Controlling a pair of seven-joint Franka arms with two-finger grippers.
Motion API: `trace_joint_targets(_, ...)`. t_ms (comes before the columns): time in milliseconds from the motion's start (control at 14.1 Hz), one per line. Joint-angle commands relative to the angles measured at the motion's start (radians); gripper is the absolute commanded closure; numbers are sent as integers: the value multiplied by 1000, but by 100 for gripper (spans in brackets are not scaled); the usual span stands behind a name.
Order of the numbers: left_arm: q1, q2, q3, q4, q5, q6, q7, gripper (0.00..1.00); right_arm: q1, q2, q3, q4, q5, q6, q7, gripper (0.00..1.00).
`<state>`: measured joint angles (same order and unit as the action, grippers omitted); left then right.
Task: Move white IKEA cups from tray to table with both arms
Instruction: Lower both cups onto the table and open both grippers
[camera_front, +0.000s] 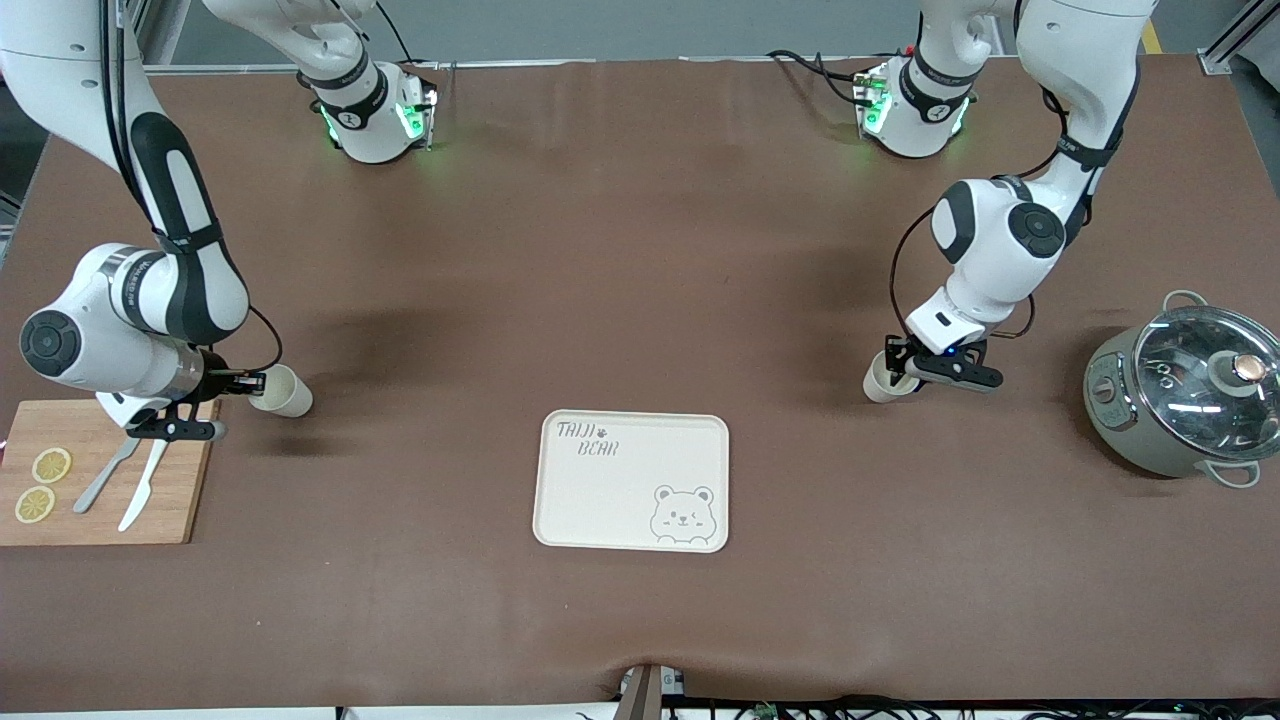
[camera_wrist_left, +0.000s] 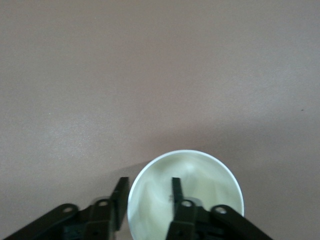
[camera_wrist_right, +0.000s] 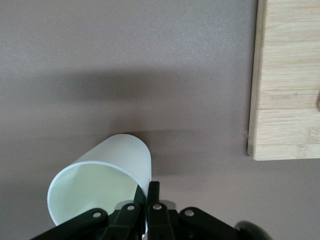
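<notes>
Here, my left gripper (camera_front: 903, 375) sits at middle right of the front frame with its fingers parted, one inside and one outside the wall of a cup (camera_front: 881, 382) — loosened, I judge, not pinching. That cup appears to stand upright on the table (camera_front: 640, 250), off the tray and toward the left arm's end; the placing looks done there.

My right gripper (camera_front: 243, 383) is at middle left, clamped on the rim of the other cup (camera_front: 284, 391). This one is just beside the cutting board (camera_front: 100, 475) — I cannot tell whether its base touches the table, so I leave open whether it is still being carried down or is already set there.

The tray (camera_front: 633, 481) lies at lower centre, with its bear drawing and lettering and no cups on it.

Around them: the cutting board at lower left carries two lemon slices (camera_front: 42, 484) and a knife (camera_front: 143, 490) with another utensil, close by the right gripper's drop spot. A lidded pot (camera_front: 1180, 395) stands at far right, apart from the left gripper. Nothing blocks either arm's lift.
</notes>
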<state>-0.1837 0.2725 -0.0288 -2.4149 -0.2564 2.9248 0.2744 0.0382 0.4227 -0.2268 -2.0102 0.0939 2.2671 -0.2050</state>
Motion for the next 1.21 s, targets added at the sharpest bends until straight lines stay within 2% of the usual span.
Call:
trace_joint_targets(0, 9, 24, -14, 23, -35, 13, 34, 9, -15, -1, 6, -15, 0, 11, -8, 64)
trace_joint_targets(71, 9, 24, -14, 28, -37, 13, 34, 0, -15, 2, 6, -7, 3, 5, -1, 27)
trace_joint_targets(142, 9, 24, -14, 31, -40, 13, 34, 0, -15, 4, 6, -2, 7, 0, 2, 0)
trace_joint_targets(284, 9, 24, -13, 40, -41, 10, 34, 0, -14, 1, 4, 2, 7, -11, 2, 0)
trace_joint_targets(638, 36, 8, -10, 56, -35, -35, 51, 0, -12, 5, 1, 111, -13, -214, -2, 0)
trace_joint_targets(993, 36, -131, 6, 126, -35, -335, 36, 0, -9, 4, -3, 204, -13, -242, -10, 0)
trace_joint_targets(1134, 36, -166, 10, 190, -27, -479, 10, 0, -12, 8, -6, 313, -14, -372, -5, 0)
